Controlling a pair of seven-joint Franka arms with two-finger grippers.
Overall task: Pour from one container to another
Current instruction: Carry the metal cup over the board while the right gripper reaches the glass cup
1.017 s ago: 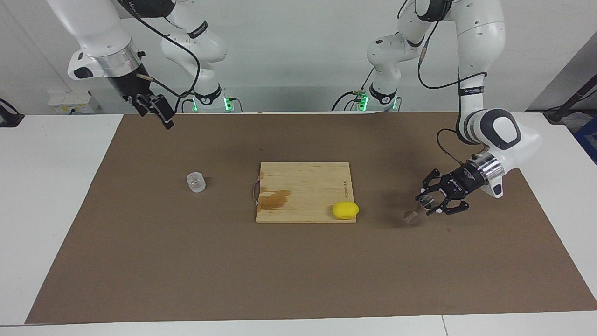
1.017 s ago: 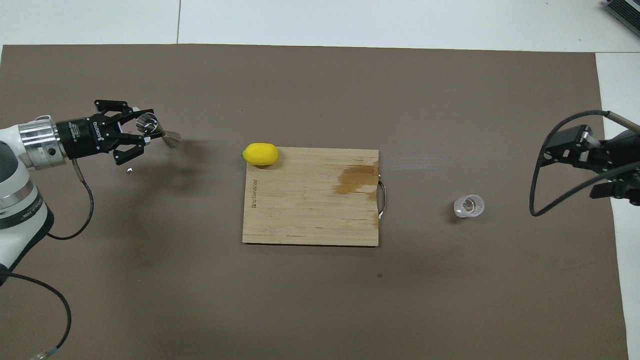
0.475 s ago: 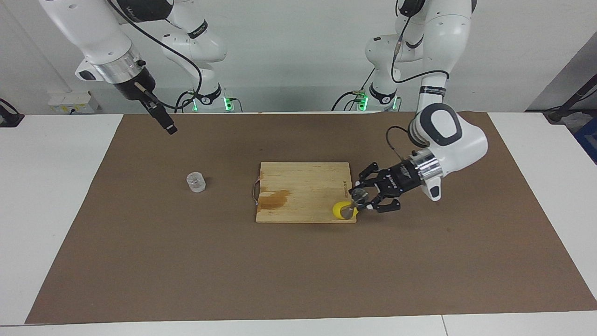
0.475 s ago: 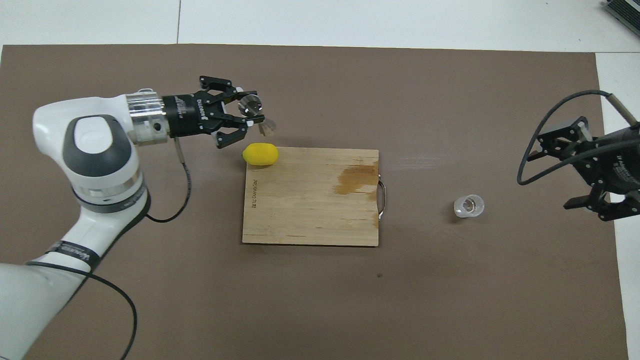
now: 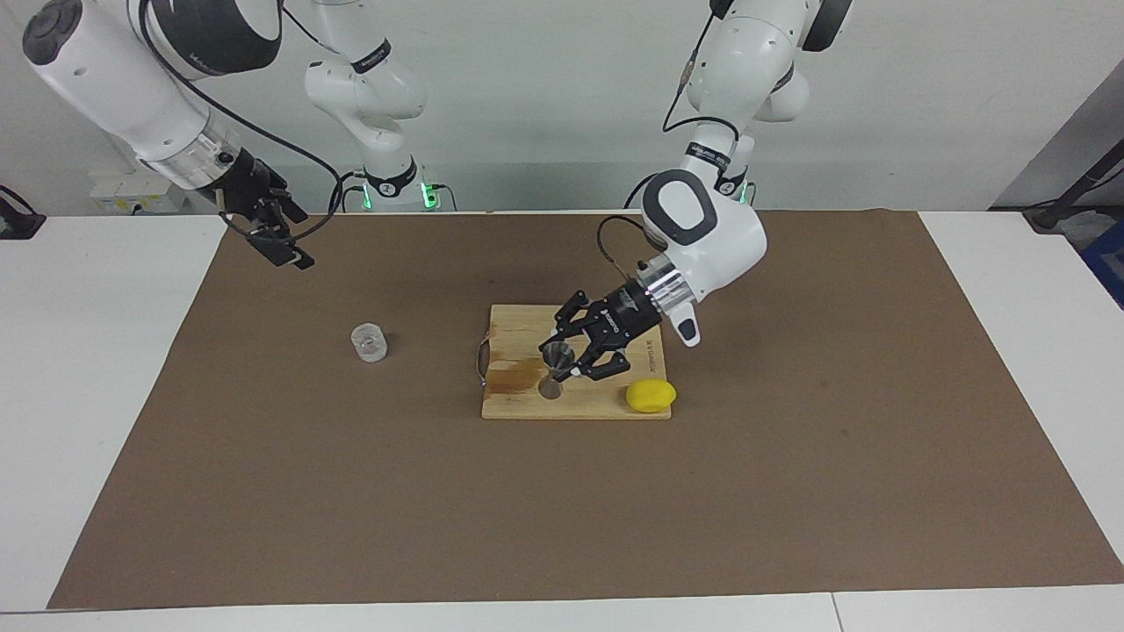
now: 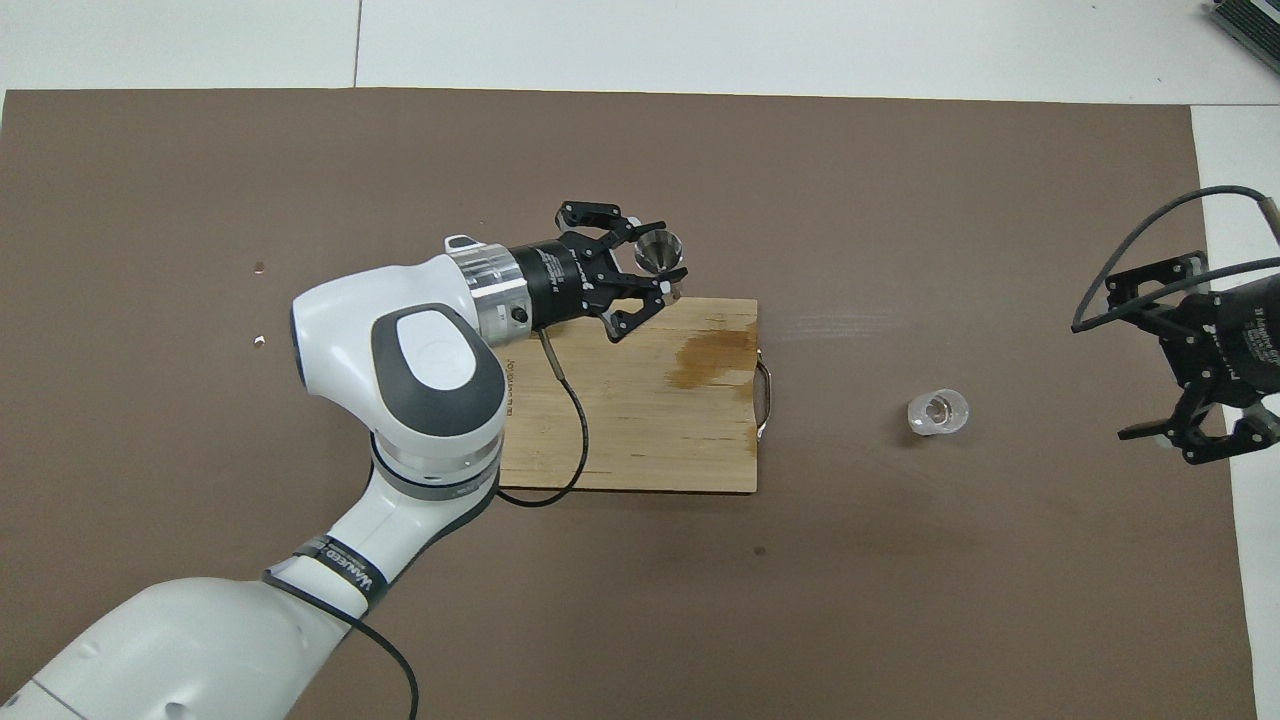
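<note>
My left gripper point(image 5: 560, 361) is shut on the shiny steel jigger point(image 5: 552, 367) and holds it, tilted, over the wooden cutting board point(image 5: 514, 323), by the board's edge farther from the robots. The jigger also shows in the overhead view point(image 6: 660, 250), between the left gripper's fingers point(image 6: 655, 268). The clear glass cup point(image 5: 369, 342) stands upright on the brown mat toward the right arm's end, also seen in the overhead view point(image 6: 938, 413). My right gripper point(image 5: 283, 244) point(image 6: 1195, 440) is open and empty, raised over the mat's edge beside the cup.
A yellow lemon point(image 5: 651, 395) lies at the board's corner toward the left arm's end; my left arm hides it in the overhead view. The board point(image 6: 650, 420) has a dark stain point(image 5: 514, 376) and a metal handle point(image 6: 766, 398) facing the cup.
My left arm has swung the jigger from over the mat at its own end, past the lemon, to over the board. My right gripper has turned and dropped a little toward the cup.
</note>
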